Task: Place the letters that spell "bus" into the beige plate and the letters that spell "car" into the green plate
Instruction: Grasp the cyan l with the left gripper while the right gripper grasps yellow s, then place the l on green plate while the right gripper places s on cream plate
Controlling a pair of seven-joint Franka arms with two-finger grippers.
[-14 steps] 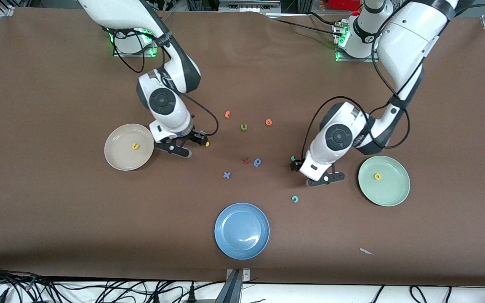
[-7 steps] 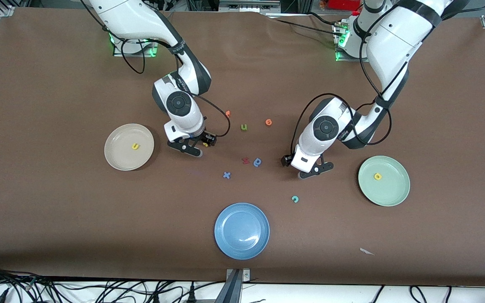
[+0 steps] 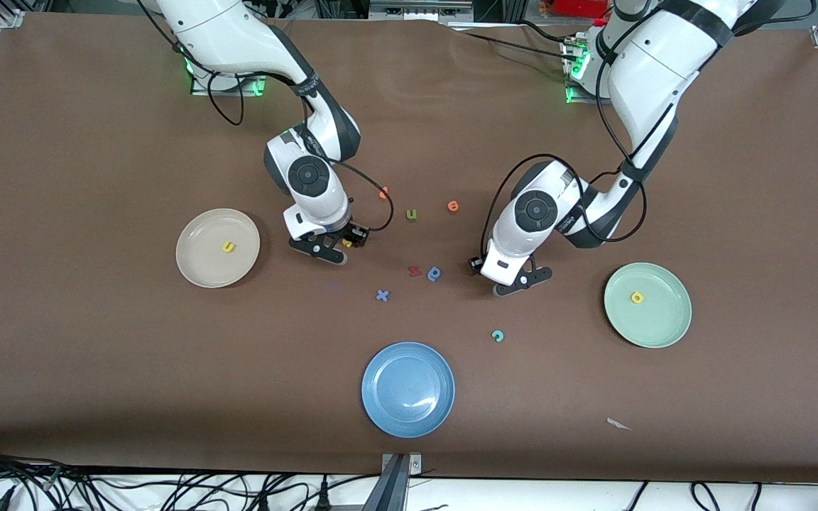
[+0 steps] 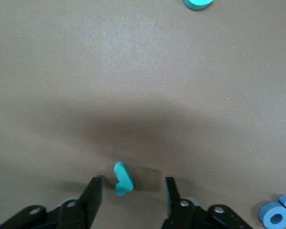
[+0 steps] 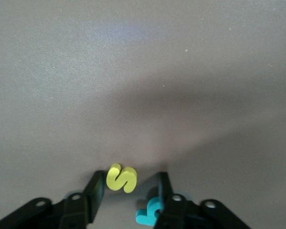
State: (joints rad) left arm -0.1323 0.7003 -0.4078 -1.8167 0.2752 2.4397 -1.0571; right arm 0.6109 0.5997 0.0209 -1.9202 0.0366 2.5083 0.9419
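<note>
Since 1 sec ago both arms have slid toward the middle of the table (image 3: 96, 397) and dropped low, and both sets of fingers have come in closer.

My right gripper (image 5: 128, 191) is down at the table near the beige plate (image 3: 199, 273). Its fingers are part spread w/ the yellow s (image 5: 121, 178) between them, not pinched yet. The teal b (image 5: 150, 213) lies just beside one finger. The yellow u (image 3: 228, 247) is in the beige plate already.

My left gripper (image 4: 132, 188) is down between the blue letter (image 3: 434, 273) and the green plate (image 3: 657, 333). Its fingers are part spread too, w/ the teal r (image 4: 123, 179) between them, flat on the table and turned at a slant. There is a gap on both sides. The yellow a (image 3: 637, 297) is in the green plate. The teal c (image 3: 498, 336) lies on the table, nearer the front cam than the left gripper.

I think these letters are foam: v. light, soft, a bit squashy. They could tip or pop out. Best to pinch each one on its flat sides, in the middle, and gently.
</note>
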